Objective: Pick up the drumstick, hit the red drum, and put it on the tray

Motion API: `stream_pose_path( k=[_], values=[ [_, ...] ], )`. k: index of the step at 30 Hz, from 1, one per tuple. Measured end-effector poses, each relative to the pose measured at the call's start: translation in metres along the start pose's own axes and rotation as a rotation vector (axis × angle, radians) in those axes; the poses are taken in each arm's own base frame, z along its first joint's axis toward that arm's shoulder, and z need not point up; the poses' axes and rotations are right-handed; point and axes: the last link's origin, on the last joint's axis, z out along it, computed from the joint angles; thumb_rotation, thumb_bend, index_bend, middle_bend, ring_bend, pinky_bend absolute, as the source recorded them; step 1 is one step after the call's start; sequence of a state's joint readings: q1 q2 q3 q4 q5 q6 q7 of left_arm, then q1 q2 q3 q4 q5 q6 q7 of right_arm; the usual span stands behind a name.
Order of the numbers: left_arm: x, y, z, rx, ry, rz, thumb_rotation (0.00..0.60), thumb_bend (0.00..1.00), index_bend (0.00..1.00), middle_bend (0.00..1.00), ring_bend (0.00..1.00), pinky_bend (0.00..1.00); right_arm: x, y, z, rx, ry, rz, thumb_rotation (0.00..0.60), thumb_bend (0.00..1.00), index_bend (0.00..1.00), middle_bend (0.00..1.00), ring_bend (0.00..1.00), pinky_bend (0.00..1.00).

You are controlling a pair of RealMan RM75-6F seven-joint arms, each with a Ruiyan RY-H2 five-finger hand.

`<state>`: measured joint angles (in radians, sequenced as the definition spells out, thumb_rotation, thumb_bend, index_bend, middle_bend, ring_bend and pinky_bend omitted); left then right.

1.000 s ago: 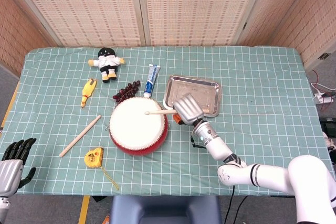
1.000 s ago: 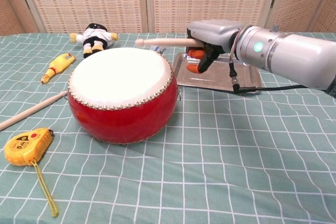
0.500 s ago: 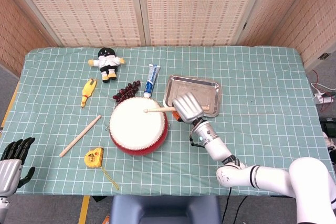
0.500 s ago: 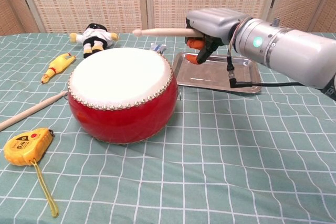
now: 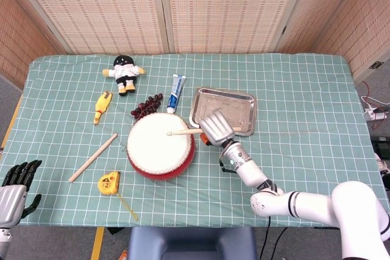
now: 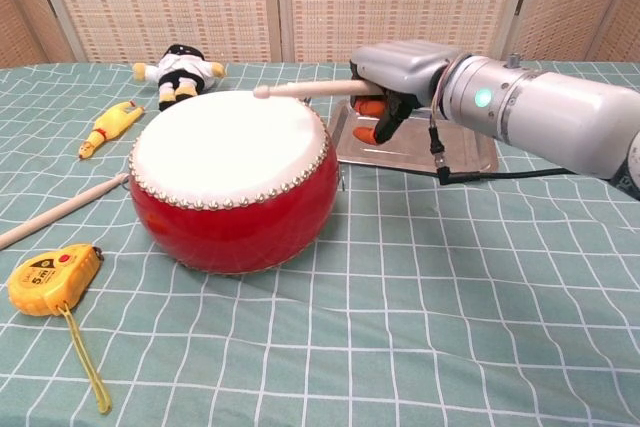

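Observation:
A red drum (image 5: 161,146) (image 6: 231,179) with a white skin stands at the table's middle. My right hand (image 5: 217,130) (image 6: 400,72) grips a wooden drumstick (image 5: 186,131) (image 6: 305,89) just right of the drum. The stick points left, and its tip hangs right at the far part of the white skin; contact is unclear. Behind the hand lies a shiny metal tray (image 5: 223,109) (image 6: 415,152). My left hand (image 5: 17,181) hovers above the table's front left corner, fingers apart, holding nothing. A second drumstick (image 5: 92,158) (image 6: 60,210) lies on the cloth left of the drum.
A yellow tape measure (image 5: 109,182) (image 6: 52,279) lies in front of the drum. Behind the drum are dark grapes (image 5: 146,107), a toothpaste tube (image 5: 175,93), a rubber chicken (image 5: 102,106) (image 6: 111,126) and a plush doll (image 5: 125,72) (image 6: 180,71).
The held drumstick rose half a second ago and has now swung down, its tip dropping onto or just above the drum skin. My left hand stays put.

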<state>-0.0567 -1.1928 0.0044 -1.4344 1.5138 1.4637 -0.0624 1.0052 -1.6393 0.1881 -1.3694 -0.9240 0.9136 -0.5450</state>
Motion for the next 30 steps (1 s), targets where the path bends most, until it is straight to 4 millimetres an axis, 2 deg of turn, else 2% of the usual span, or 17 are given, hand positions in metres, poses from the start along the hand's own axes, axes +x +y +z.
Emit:
stream_pose_path(
  k=[3, 8, 12, 16, 19, 22, 26, 30],
  values=[
    [-0.001, 0.000, -0.001, -0.002, -0.005, -0.001, 0.600, 0.34, 0.06, 0.07, 0.04, 0.05, -0.004, -0.001, 0.001, -0.022, -0.042, -0.142, 0.600, 0.42, 1.00, 0.96, 1.00, 1.00],
    [-0.001, -0.002, -0.002, 0.005, -0.003, -0.004, 0.600, 0.34, 0.06, 0.07, 0.04, 0.05, -0.004, 0.000, -0.001, -0.053, -0.061, -0.208, 0.600, 0.42, 1.00, 0.96, 1.00, 1.00],
    [0.000, -0.003, -0.003, 0.005, 0.001, -0.007, 0.600, 0.34, 0.06, 0.07, 0.04, 0.05, 0.004, 0.002, -0.003, -0.053, -0.007, -0.118, 0.600, 0.42, 1.00, 0.96, 1.00, 1.00],
    [0.000, -0.003, -0.003, 0.003, 0.001, -0.008, 0.600, 0.34, 0.06, 0.07, 0.04, 0.05, 0.012, 0.011, -0.008, -0.056, 0.058, 0.061, 0.600, 0.42, 1.00, 0.96, 1.00, 1.00],
    [0.000, -0.001, -0.002, -0.005, 0.003, -0.008, 0.600, 0.34, 0.06, 0.07, 0.04, 0.05, 0.016, 0.028, -0.014, -0.079, 0.091, 0.169, 0.600, 0.42, 1.00, 0.96, 0.99, 1.00],
    [0.000, 0.002, 0.000, -0.014, 0.007, -0.006, 0.600, 0.34, 0.06, 0.07, 0.04, 0.05, 0.010, 0.053, -0.019, -0.138, 0.083, 0.231, 0.600, 0.42, 1.00, 0.96, 0.96, 1.00],
    [0.001, 0.003, 0.000, -0.012, 0.005, -0.003, 0.600, 0.34, 0.06, 0.07, 0.04, 0.05, 0.000, 0.074, -0.014, -0.190, 0.060, 0.240, 0.600, 0.42, 1.00, 0.96, 0.93, 0.99],
    [0.002, 0.003, -0.001, -0.006, 0.001, 0.001, 0.600, 0.34, 0.06, 0.07, 0.04, 0.05, -0.014, 0.084, -0.004, -0.222, 0.030, 0.262, 0.600, 0.42, 0.99, 0.91, 0.86, 0.91]
  ],
)
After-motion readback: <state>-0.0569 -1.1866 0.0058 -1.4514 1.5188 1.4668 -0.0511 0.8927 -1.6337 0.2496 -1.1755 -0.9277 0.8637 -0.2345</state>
